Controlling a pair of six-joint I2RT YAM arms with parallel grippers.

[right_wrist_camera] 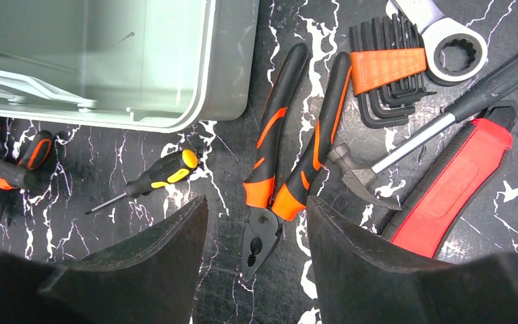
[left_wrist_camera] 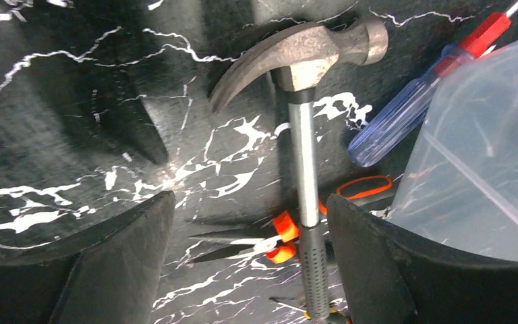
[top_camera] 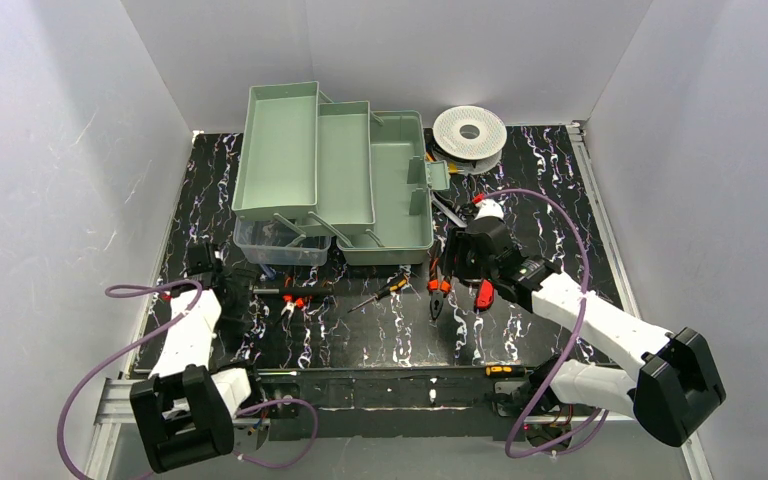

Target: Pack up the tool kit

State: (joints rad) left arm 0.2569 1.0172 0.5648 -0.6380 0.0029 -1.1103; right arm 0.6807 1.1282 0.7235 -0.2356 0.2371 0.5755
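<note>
While the toolbox (top_camera: 400, 180) stands open at the far middle of the desk (top_camera: 360, 340), with its sage-green trays stepped out to the left over a translucent container (top_camera: 280, 248), most of the hand tools lie loose on the black marbled surface near it. Any marking on the tools is too small or blurred to read.

Left side: the left gripper (top_camera: 232, 285) hangs low over a hammer (left_wrist_camera: 303, 169). Its fingers (left_wrist_camera: 128, 263) stand apart, the steel shaft runs between them, and neither finger is seen touching it. Small orange-handled pliers (left_wrist_camera: 280, 236) lie crossed under the shaft. A blue-handled screwdriver (left_wrist_camera: 405, 111) with a red collar lies just beside the translucent container.

Right side: the right gripper (top_camera: 452, 280) hovers over the orange-handled pliers (right_wrist_camera: 276, 155), just near of the toolbox wall. Its fingers (right_wrist_camera: 371, 263) are apart on either side of the plier jaws and are not clamped on them. A second hammer (right_wrist_camera: 357, 175) touches the plier handles. The red knife (right_wrist_camera: 455, 182) lies right of it, partly under the right finger. Hex keys in an orange holder (right_wrist_camera: 384, 71) and a ring spanner (right_wrist_camera: 445, 44) lie beyond. A yellow-and-black screwdriver (right_wrist_camera: 162, 172) lies to the left of the pliers.

A white perforated spool (top_camera: 470, 130) sits at the far right, beside the toolbox.
</note>
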